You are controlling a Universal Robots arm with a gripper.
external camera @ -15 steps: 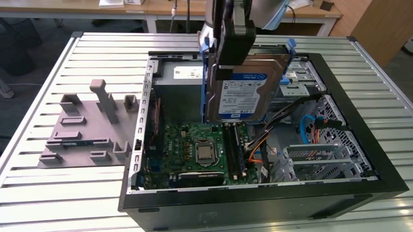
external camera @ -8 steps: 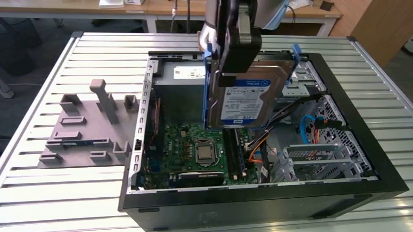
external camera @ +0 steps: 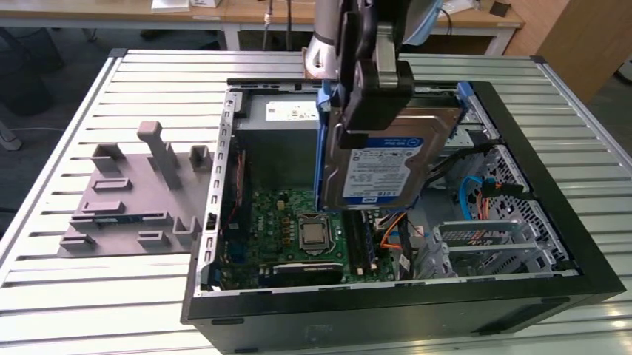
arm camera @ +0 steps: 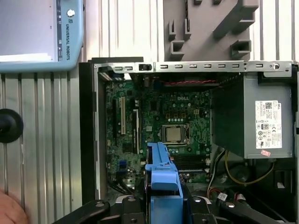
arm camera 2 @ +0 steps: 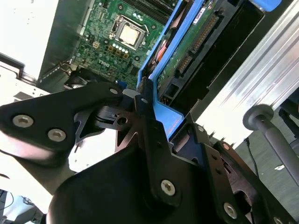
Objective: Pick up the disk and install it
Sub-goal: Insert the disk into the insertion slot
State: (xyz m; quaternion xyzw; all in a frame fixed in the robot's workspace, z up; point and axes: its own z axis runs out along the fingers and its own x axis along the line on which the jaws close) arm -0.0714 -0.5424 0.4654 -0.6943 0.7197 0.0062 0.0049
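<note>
The gripper pinches the disk over the open computer case. Its long axis runs 12 to 6 o'clock, label toward the exterior view. The gripper hides its top. The processor sits at its 7 o'clock.

Exterior view high, wrist views close; all share the motherboard.

The silver disk, with a white-and-blue label and blue edge bracket, hung upright, slightly tilted, toward two o'clock of the exterior view's centre.
</note>
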